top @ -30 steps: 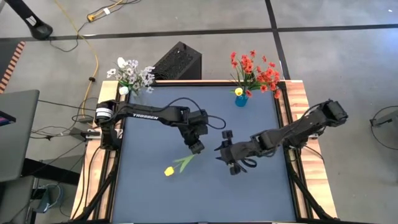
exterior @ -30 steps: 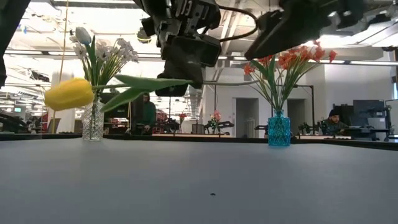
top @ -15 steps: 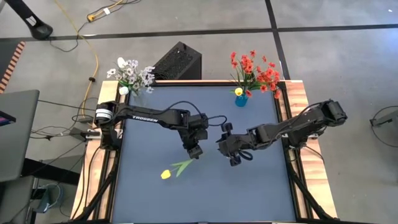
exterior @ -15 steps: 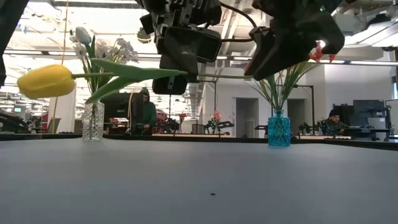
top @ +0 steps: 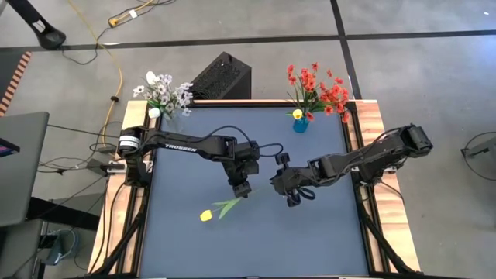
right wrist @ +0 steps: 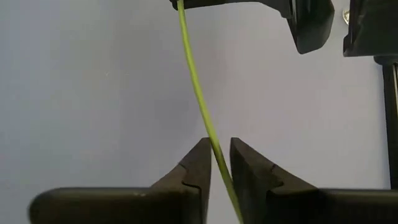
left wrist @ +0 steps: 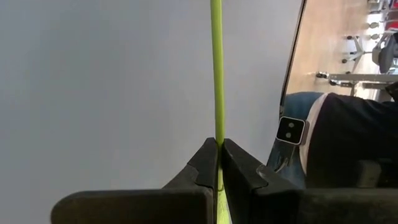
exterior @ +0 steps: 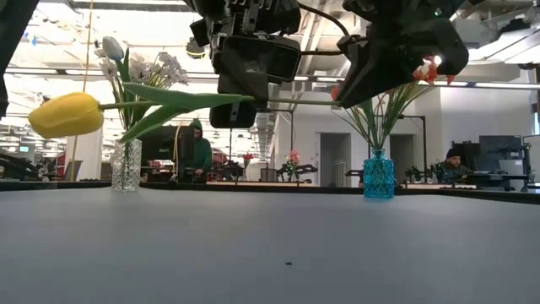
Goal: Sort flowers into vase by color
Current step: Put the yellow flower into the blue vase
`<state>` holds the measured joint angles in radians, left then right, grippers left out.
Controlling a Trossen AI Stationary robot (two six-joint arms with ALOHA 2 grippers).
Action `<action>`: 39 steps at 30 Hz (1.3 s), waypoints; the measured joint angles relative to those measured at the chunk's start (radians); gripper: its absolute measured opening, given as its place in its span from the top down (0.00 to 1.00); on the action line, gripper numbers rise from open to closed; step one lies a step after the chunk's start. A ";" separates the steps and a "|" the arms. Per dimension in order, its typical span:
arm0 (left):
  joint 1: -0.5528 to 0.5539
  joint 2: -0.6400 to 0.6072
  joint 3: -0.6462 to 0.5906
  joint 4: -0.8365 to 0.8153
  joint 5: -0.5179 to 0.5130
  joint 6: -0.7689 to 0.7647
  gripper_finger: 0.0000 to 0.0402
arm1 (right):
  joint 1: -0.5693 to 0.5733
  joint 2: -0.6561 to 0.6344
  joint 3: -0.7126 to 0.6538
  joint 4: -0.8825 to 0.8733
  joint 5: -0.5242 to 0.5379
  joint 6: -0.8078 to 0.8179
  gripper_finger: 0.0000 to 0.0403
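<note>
Now the left hand (left wrist: 217, 163) pinches the stem of a yellow flower (exterior: 66, 115), holding it level above the surface (top: 325, 232). The right hand (right wrist: 219, 163) has its fingers around the free stem end, probably to take it over, with a small gap visible.

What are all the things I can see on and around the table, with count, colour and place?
yellow flower: one, yellow bloom on a green stem, held level above the dark table, bloom toward the front left
clear vase: one, white and pale flowers in it, back left corner
blue vase: one, red-orange flowers in it, back right
black box: one, on the floor behind the table
laptop: one, grey, left of the table
left gripper: fingers shut on the stem, mid-table
right gripper: fingers close around the stem's free end, a narrow gap showing
</note>
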<state>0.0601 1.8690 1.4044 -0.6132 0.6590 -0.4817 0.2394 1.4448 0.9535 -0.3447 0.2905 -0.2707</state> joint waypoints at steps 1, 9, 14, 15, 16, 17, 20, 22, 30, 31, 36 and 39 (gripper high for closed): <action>0.000 0.000 0.000 0.000 0.000 0.006 1.00 | 0.000 0.000 0.000 0.000 0.000 0.000 0.79; -0.001 0.000 0.001 0.017 0.024 0.081 1.00 | 0.002 0.000 0.000 -0.031 -0.008 -0.001 0.93; -0.003 0.000 0.001 0.049 -0.029 0.122 0.97 | 0.020 0.000 -0.003 -0.041 -0.082 0.011 0.96; -0.004 0.000 0.001 0.064 -0.035 0.134 0.96 | 0.022 0.000 -0.003 -0.037 -0.115 0.026 0.96; -0.004 0.000 0.001 0.072 -0.037 0.149 0.94 | 0.023 0.000 -0.003 -0.038 -0.149 0.044 0.96; -0.003 -0.002 0.002 0.071 -0.040 0.167 0.92 | 0.023 0.000 -0.002 -0.047 -0.179 0.065 0.96; -0.001 -0.005 0.002 0.070 -0.057 0.214 0.85 | 0.023 0.000 -0.002 -0.079 -0.235 0.117 0.96; 0.004 -0.005 0.002 0.077 -0.062 0.250 0.81 | 0.033 -0.001 -0.002 -0.098 -0.240 0.136 0.96; 0.030 -0.120 0.001 0.161 -0.239 0.319 0.76 | 0.140 -0.120 -0.067 -0.130 -0.241 0.227 0.96; 0.031 -0.143 0.001 0.186 -0.266 0.330 0.76 | 0.153 -0.147 -0.085 -0.122 -0.241 0.254 0.96; 0.031 -0.261 -0.052 0.388 -0.361 0.373 0.79 | 0.220 -0.317 -0.214 0.047 -0.192 0.406 0.96; 0.031 -0.339 -0.154 0.579 -0.412 0.365 0.81 | 0.271 -0.417 -0.296 0.206 -0.124 0.442 0.96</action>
<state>0.0914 1.5303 1.2499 -0.0346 0.2471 -0.1164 0.5105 1.0280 0.6579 -0.1386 0.1666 0.1716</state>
